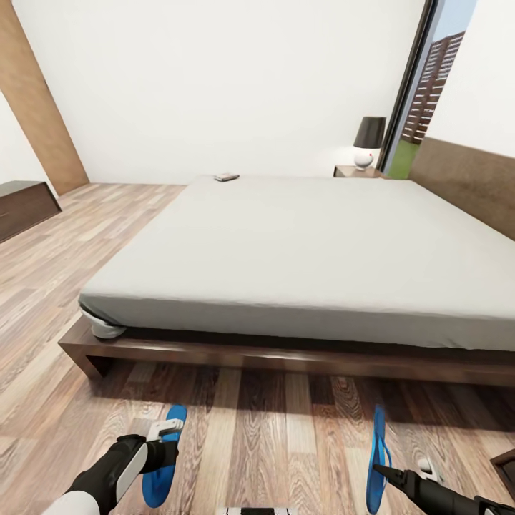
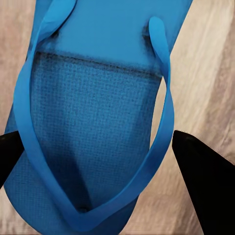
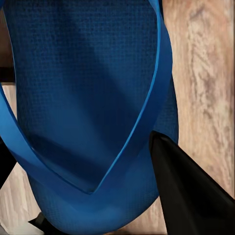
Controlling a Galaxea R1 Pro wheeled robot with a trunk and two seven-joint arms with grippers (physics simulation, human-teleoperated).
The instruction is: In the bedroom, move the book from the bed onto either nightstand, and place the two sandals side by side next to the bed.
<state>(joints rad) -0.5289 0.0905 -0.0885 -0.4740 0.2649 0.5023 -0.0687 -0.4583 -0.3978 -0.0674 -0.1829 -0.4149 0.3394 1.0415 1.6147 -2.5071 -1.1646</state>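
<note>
Two bright blue sandals are in play, both near the lower edge of the head view, held up in the grippers above the plank floor (image 1: 286, 422) in front of the bed (image 1: 300, 250). The left sandal (image 1: 163, 458) sits lower left, held tilted off the floor, and the left end effector (image 1: 169, 438) is right over it; in the left wrist view the dark fingertips (image 2: 203, 181) stand spread on either side of the thong strap (image 2: 164, 93), the sandal gripped between them. The right sandal (image 1: 377, 458) sits lower right and looks tipped up on its edge, thin in profile, approx. at the tip of the right end effector (image 1: 390, 473). In the right wrist view one dark finger (image 3: 183, 191) lies against the sandal's rim; the sandal is held in the gripper. The two sandals are well apart, so not side by side yet. Judged from the look: light, thin foam, bendy, a bit floppy if held by one end; the straps are soft and will stretch, so a grip across the sole edge near mid-length seems safer than the strap alone. One book (image 1: 227, 177), a small dark thing, lies at the far upper-left corner of the mattress, prob. light and stiff, easiest taken by an overhanging edge. One nightstand (image 1: 350, 172) shows upper right of centre, carrying one lamp (image 1: 368, 141) on its surface.
</note>
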